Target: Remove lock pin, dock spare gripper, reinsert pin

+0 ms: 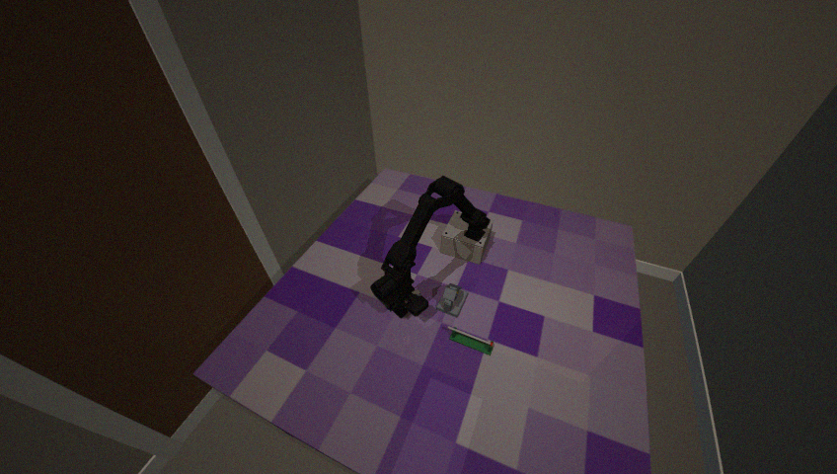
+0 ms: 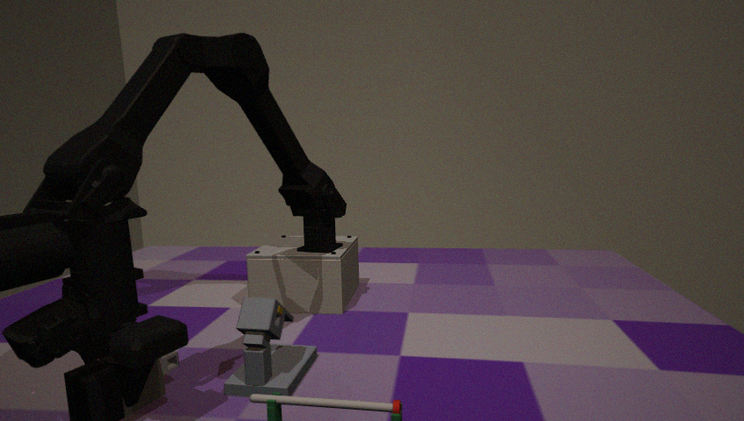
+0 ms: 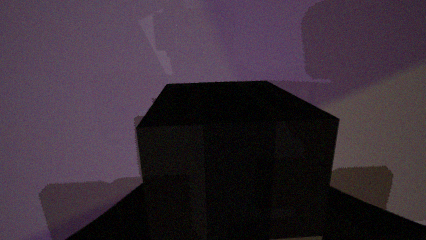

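My gripper (image 1: 408,302) (image 2: 123,387) (image 3: 220,174) points down and is shut on the spare gripper (image 2: 152,384) (image 3: 237,105), a pale body with black jaws and a short pale spigot facing the mount. Its underside is hidden, so I cannot tell whether it touches the table. The grey mount (image 1: 451,293) (image 2: 257,315) stands to the right of my gripper in the top and exterior views, its tilted socket on a post and flat base. No pin shows in the socket. The white lock pin (image 1: 468,333) (image 2: 323,402) with a red head lies across a green rack (image 1: 470,342) (image 2: 273,410).
The arm's pale base box (image 1: 461,247) (image 2: 292,284) stands behind the mount. The rack is in front of the mount, towards the exterior camera. The purple and white checkered table (image 1: 528,335) (image 2: 459,333) carries everything, with walls beyond its edges.
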You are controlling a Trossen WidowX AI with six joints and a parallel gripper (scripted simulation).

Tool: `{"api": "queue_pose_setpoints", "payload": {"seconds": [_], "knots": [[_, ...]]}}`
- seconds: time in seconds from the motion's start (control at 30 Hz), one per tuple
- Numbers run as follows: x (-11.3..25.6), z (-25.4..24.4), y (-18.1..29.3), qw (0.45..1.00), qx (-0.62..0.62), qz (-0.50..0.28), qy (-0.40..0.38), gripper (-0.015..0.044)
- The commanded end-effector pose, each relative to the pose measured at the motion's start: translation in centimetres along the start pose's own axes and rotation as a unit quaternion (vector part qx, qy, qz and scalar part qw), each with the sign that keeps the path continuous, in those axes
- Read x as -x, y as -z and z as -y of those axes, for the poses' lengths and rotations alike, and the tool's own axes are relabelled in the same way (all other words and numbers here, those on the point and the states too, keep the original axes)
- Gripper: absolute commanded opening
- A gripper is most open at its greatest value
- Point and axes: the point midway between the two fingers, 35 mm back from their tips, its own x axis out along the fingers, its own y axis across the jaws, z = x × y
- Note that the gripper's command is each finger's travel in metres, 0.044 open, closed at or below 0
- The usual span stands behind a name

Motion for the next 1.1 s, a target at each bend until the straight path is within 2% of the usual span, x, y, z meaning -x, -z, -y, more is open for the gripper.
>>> {"api": "queue_pose_setpoints", "payload": {"seconds": [0.0,0.13,0.3,1.07], "knots": [[2.3,0.0,-0.4,1.000,-0.001,0.008,0.001,0.0000],[4.3,0.0,-0.3,1.000,-0.001,0.008,0.001,0.0000],[3.7,0.0,-0.3,1.000,-0.008,0.008,0.000,0.0000],[3.9,0.2,0.3,0.957,-0.289,0.008,-0.002,0.0000]]}}
